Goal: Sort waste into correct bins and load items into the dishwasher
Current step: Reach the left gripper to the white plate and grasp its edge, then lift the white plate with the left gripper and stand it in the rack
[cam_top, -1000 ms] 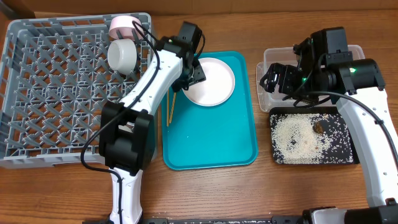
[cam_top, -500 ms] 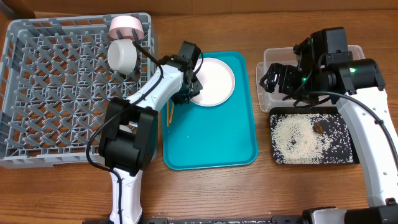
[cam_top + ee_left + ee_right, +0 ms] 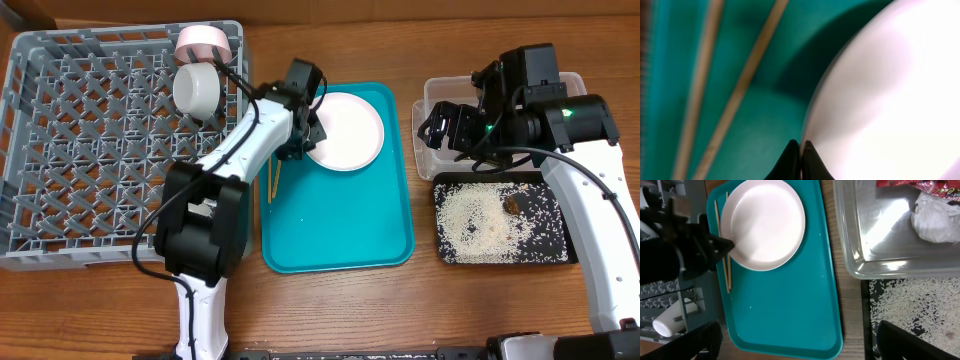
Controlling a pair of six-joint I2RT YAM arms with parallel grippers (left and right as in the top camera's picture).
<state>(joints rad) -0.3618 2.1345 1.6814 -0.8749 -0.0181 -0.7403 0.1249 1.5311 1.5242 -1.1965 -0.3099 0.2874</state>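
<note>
- The left gripper [image 3: 800, 159], its tips pressed together, appears to pinch the plate [image 3: 347, 130] by its 9 o'clock rim, at the 12 o'clock end of the teal tray [image 3: 340, 235].
- The plate looks stiff, glossy and breakable. So thin a pinch may let it tip or slip, and a deeper bite on the rim seems wiser.
- The chopsticks [image 3: 272, 182] lie along the teal tray's 9 o'clock edge, just beside the plate.
- At 9 o'clock, the dish rack [image 3: 80, 170] holds a white cup [image 3: 197, 90] and a pink bowl [image 3: 200, 42] near its 1 o'clock corner.
- At 3 o'clock, the clear tub [image 3: 875, 250] contains a red wrapper [image 3: 925, 185] and a tissue [image 3: 935, 220]; the black tray [image 3: 560, 242] carries rice [image 3: 480, 220].
- The right gripper [image 3: 437, 128] hovers over the tub, spread wide.
</note>
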